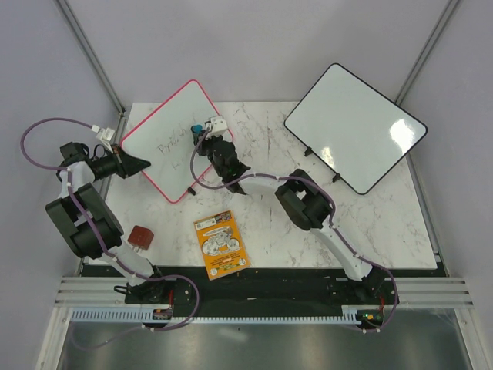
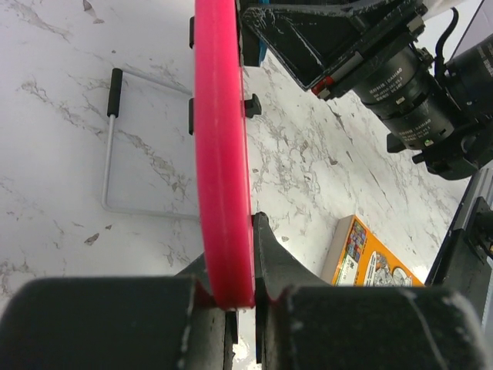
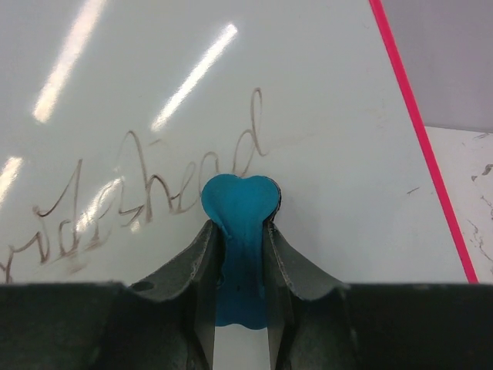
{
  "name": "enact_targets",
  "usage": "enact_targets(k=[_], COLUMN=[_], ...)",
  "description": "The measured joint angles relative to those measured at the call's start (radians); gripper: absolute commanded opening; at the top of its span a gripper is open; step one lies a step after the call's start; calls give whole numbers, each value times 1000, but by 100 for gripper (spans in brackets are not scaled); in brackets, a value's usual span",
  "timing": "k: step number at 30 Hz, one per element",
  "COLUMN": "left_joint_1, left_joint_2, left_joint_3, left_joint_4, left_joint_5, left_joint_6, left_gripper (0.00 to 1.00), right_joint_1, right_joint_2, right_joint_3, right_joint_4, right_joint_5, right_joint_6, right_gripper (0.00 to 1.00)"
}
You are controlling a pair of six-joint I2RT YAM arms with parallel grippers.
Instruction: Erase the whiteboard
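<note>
The pink-framed whiteboard [image 1: 158,116] stands tilted at the back left of the marble table, with faint handwriting [image 3: 154,185] on its face. My left gripper [image 1: 142,163] is shut on the board's pink frame [image 2: 219,154], one finger on each side of the edge [image 2: 231,258]. My right gripper [image 1: 203,139] is shut on a teal-blue eraser [image 3: 240,202]. The eraser's tip rests against the white face [image 3: 323,92], just right of the last letters. The eraser also shows in the top view [image 1: 197,129], next to a small white block [image 1: 216,123].
A larger black-framed whiteboard [image 1: 354,127] stands at the back right. An orange booklet [image 1: 222,243] lies front centre and a red-brown block [image 1: 141,236] lies front left. The board's wire stand [image 2: 112,154] rests on the table behind it.
</note>
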Motion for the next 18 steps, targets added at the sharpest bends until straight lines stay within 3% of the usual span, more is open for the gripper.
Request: enact_targets(k=[8,18], left_joint_1=[11,10], left_joint_2=[0,0], left_joint_3=[2,6], left_joint_4=[-44,-46], left_joint_5=[-14,-9], left_joint_6=[6,21], left_gripper=[2,2], right_joint_1=[76,193], right_joint_2=[-50,-168], right_joint_3=[-15,-227], right_joint_4=[-157,-312], right_joint_5=[4,-103], right_joint_6=[-58,-29], right_gripper=[0,0])
